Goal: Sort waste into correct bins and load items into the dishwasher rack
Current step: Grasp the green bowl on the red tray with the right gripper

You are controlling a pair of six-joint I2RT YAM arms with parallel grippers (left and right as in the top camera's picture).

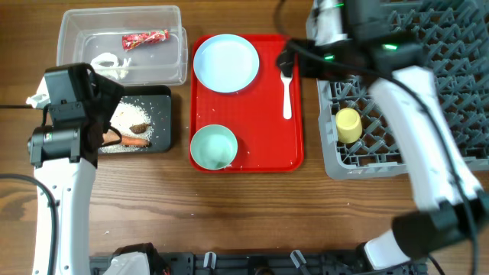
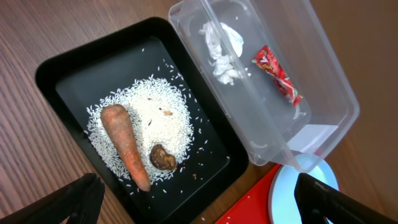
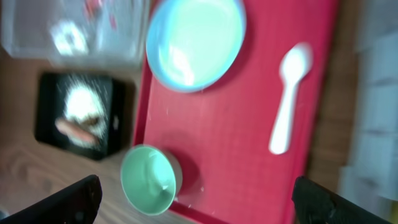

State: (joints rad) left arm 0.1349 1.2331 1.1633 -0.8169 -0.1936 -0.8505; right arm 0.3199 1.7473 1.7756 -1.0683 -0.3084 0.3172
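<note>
The red tray (image 1: 263,149) holds a round blue plate (image 1: 226,63), a white plastic spoon (image 1: 286,95) and a pale bowl (image 1: 213,147). Left of it, rice (image 2: 149,118) lies in the black tub (image 2: 62,70). Right of it, a yellow cup (image 1: 348,124) sits in the grey pegged rack (image 1: 467,92). The left gripper (image 2: 198,186) and right gripper (image 3: 196,190) gape, empty.

Overhead, the light is bright and even, coming from above, and the shadows under the arms fall soft on the wood. The tray (image 1: 260,145) has a faint sheen, and the plate (image 1: 226,63) looks nearly white. The left wrist view is sharp: single grains of rice (image 2: 155,115) show, and glare whitens the clear tub (image 2: 314,134) wall. The left fingers (image 2: 74,199) are dark and soft-edged. The right wrist view is smeared with motion blur throughout. The spoon (image 3: 287,99) and bowl (image 3: 149,180) have fuzzy outlines, the rack (image 3: 373,93) at the desk's right edge washes out pale, and the right fingers (image 3: 68,202) are black blurs.
</note>
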